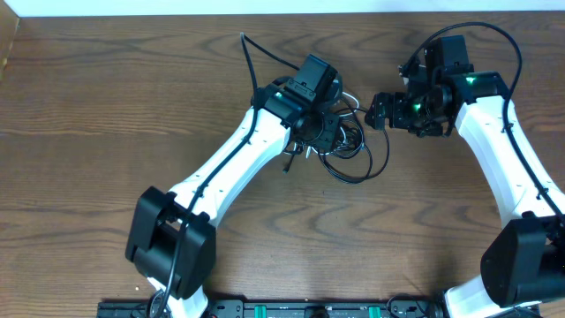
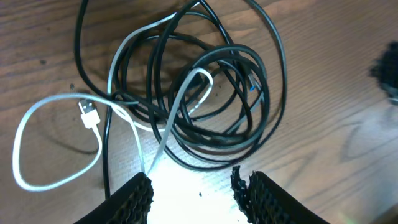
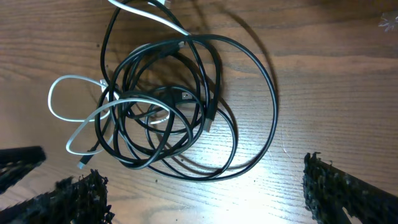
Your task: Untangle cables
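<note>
The cables [image 1: 351,150] lie in a loose tangle on the wooden table between my two grippers. In the left wrist view several black loops [image 2: 211,93] overlap, and a white cable [image 2: 37,124] with a flat plug [image 2: 89,115] threads through them. My left gripper [image 2: 194,193] hovers just short of the tangle, open, with only bare table between its fingers. The right wrist view shows the same cables [image 3: 168,106] lying ahead of my right gripper [image 3: 205,193], which stands wide open and touches none of them. Seen from overhead, the left gripper [image 1: 322,132] is over the tangle and the right gripper [image 1: 380,110] sits to its right.
The wooden table [image 1: 106,106] stretches left and toward the front. A thin black arm wire [image 1: 252,57] rises behind the left arm. The table's far edge meets a white wall [image 1: 265,7]. A dark blurred shape [image 2: 388,68] sits at the right edge of the left wrist view.
</note>
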